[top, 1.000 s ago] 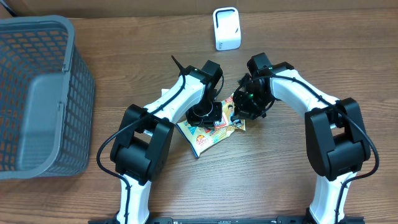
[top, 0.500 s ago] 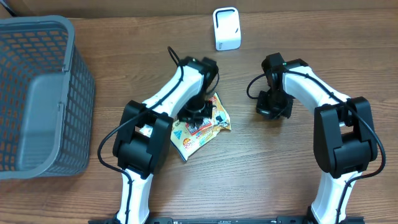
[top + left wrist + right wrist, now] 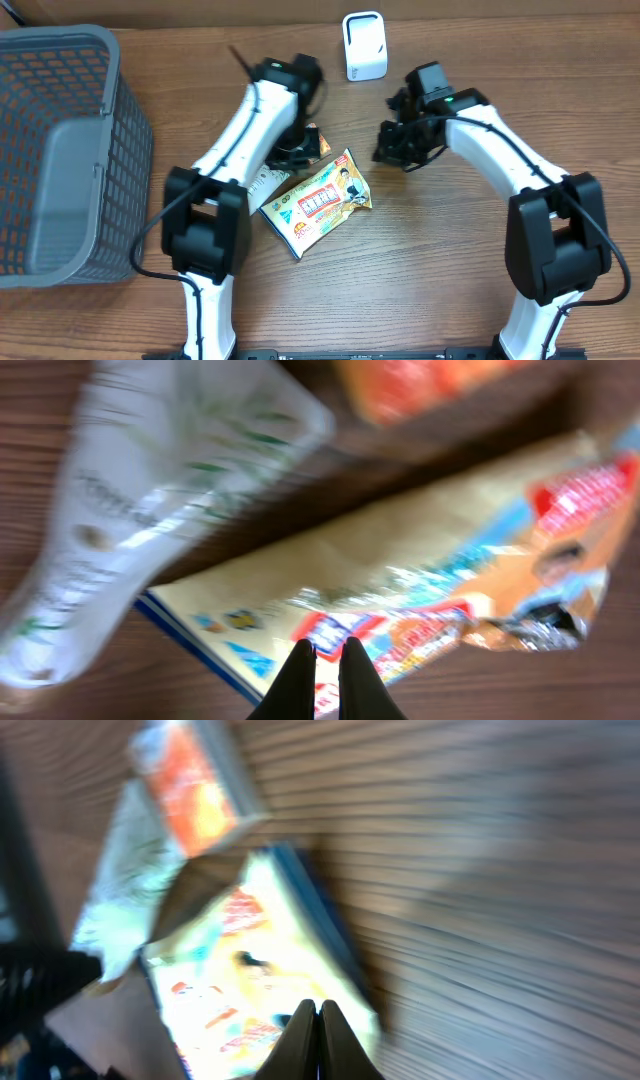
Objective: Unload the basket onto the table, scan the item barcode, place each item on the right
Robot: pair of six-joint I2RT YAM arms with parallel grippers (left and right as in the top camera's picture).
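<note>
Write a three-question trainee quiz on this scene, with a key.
1. True or false: the yellow snack packet lies on the table between the two arms.
2. The white scanner stands: A at the table's far edge; B on the packet; C at the near edge.
3. Fill in: the left gripper and right gripper are both ____.
Key: 1 true; 2 A; 3 shut.
</note>
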